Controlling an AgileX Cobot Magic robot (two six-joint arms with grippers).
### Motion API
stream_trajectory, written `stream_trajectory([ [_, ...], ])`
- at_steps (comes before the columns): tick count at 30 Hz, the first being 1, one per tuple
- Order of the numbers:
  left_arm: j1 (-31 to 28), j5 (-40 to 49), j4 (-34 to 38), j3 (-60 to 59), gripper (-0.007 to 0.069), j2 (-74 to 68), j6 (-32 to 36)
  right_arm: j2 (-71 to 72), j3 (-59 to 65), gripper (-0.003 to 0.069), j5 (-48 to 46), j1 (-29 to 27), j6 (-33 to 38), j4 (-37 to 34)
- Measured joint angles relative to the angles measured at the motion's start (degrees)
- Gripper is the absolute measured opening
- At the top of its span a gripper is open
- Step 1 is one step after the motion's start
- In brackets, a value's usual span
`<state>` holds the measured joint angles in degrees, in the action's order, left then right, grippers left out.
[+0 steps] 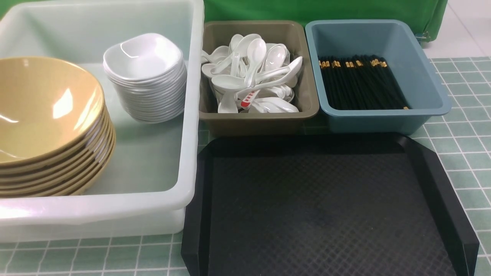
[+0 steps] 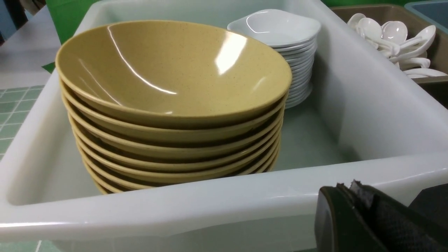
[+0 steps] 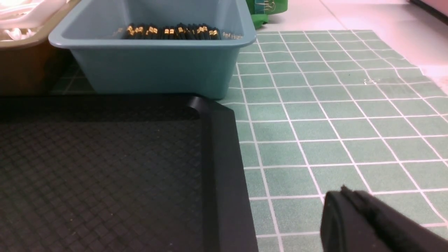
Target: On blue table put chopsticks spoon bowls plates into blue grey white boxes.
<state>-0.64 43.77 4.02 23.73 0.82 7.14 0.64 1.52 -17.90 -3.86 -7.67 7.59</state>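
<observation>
In the large white box (image 1: 191,126) a stack of tan bowls (image 1: 42,111) stands at the left and a stack of white plates (image 1: 144,57) behind it. White spoons (image 1: 253,73) fill the grey box (image 1: 261,119). Black chopsticks (image 1: 360,82) lie in the blue box (image 1: 383,119). Neither gripper shows in the front view. My left gripper (image 2: 344,187) is shut and empty, just outside the white box's near rim (image 2: 210,199). My right gripper (image 3: 344,191) is shut and empty, above the blue table (image 3: 332,122) beside the tray.
A black textured tray (image 1: 314,207) lies in front of the grey and blue boxes, with nothing on it. A green cloth (image 1: 307,9) hangs behind the boxes. The tiled table top ends at the far right (image 3: 402,38).
</observation>
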Motion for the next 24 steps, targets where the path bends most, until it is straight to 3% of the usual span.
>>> stream_trajectory([
  [2, 0.0, -6.1, 0.3, -3.0, -0.0006, 0.0, -0.1, 0.0, 0.0, 0.004, 0.0, 0.0, 0.0, 0.0],
  [7, -0.7, -30.6, -1.1, -16.0, -0.0006, 0.0, -3.3, 0.0, 0.0, 0.0043, 0.0, 0.0, 0.0, 0.0],
  [9, -1.2, -35.9, -3.0, -20.9, -0.0006, 0.0, -5.3, 0.0, 0.0, 0.0044, 0.0, 0.0, 0.0, 0.0],
  [16, -1.2, -33.4, -4.7, -25.3, -0.0006, 0.0, -12.2, 0.0, 0.0, 0.0047, -0.1, 0.0, 0.0, 0.0],
  [24, 2.7, -26.3, -4.8, -25.3, -0.0013, 0.0, -12.9, 0.0, 0.0, 0.0047, -0.1, 0.0, 0.0, 0.0],
])
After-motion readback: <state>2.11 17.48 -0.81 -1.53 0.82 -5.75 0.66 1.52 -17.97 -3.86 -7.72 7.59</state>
